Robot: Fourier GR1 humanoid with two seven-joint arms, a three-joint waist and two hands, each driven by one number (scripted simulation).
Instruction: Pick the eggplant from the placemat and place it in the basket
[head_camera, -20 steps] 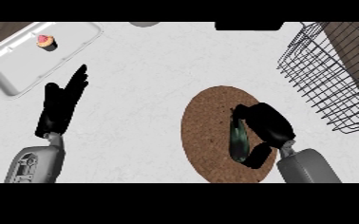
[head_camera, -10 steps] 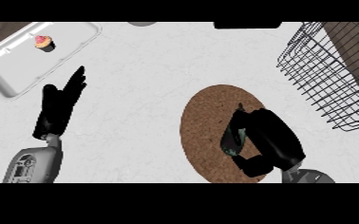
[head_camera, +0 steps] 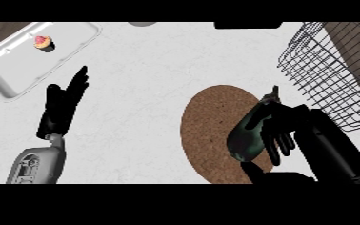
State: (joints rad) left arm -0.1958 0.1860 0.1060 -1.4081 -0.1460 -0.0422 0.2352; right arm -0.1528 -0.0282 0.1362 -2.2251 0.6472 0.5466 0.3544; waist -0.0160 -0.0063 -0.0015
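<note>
Eggplant (head_camera: pixel 246 134) in right hand (head_camera: pixel 287 129), at placemat (head_camera: pixel 207 124) right edge, basket (head_camera: pixel 318 71) near

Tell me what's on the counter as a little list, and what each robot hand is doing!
eggplant: in the right hand, over the placemat's right side
right hand: curled round the eggplant
left hand: open, resting at the left
placemat: round, brown, on the counter
basket: wire, at the right edge
tray: upper left, holding a cupcake

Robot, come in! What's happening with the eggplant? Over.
Right hand curled round eggplant, over placemat. Left hand open, resting at left. Nothing seen between eggplant and basket.
</note>
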